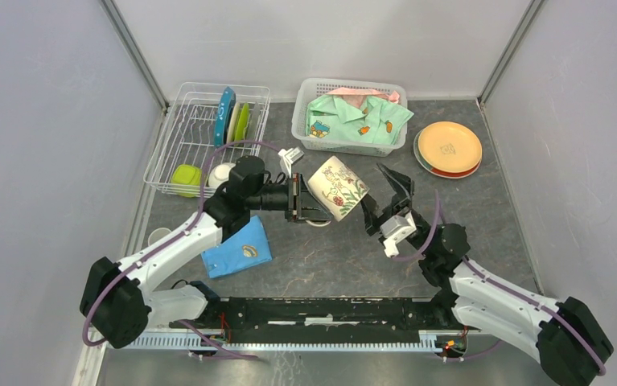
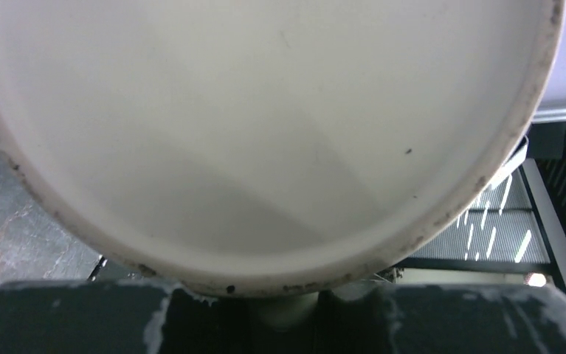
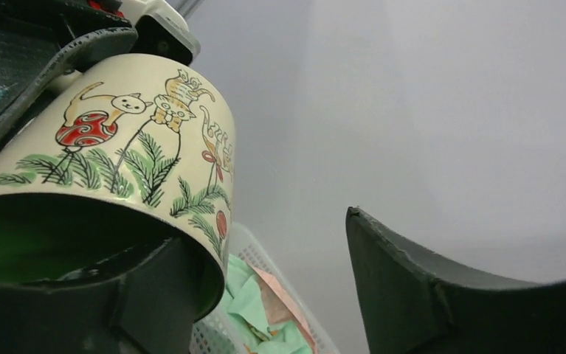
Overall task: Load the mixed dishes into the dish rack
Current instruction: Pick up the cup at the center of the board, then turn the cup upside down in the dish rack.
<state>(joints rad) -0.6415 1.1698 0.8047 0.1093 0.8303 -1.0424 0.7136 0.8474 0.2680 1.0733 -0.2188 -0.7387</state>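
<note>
A beige mug (image 1: 339, 187) printed with a cat and pine sprigs, green inside, hangs tilted above the table's middle. My left gripper (image 1: 301, 201) is shut on its handle; in the left wrist view the mug's pale base (image 2: 265, 133) fills the picture. My right gripper (image 1: 380, 199) is open at the mug's mouth, one finger (image 3: 147, 295) inside the rim (image 3: 191, 221), the other finger (image 3: 412, 287) well clear. The dish rack (image 1: 168, 137) at the back left holds a blue plate (image 1: 224, 115), a green plate (image 1: 242, 121), a lime-green bowl (image 1: 185, 178) and a white cup (image 1: 221, 174).
An orange plate (image 1: 448, 147) lies on a red one at the back right. A white latticed basket (image 1: 305, 121) with green clothing (image 1: 357, 119) stands at the back centre. A folded blue cloth (image 1: 238, 251) and a small cup (image 1: 158, 236) lie on the near left.
</note>
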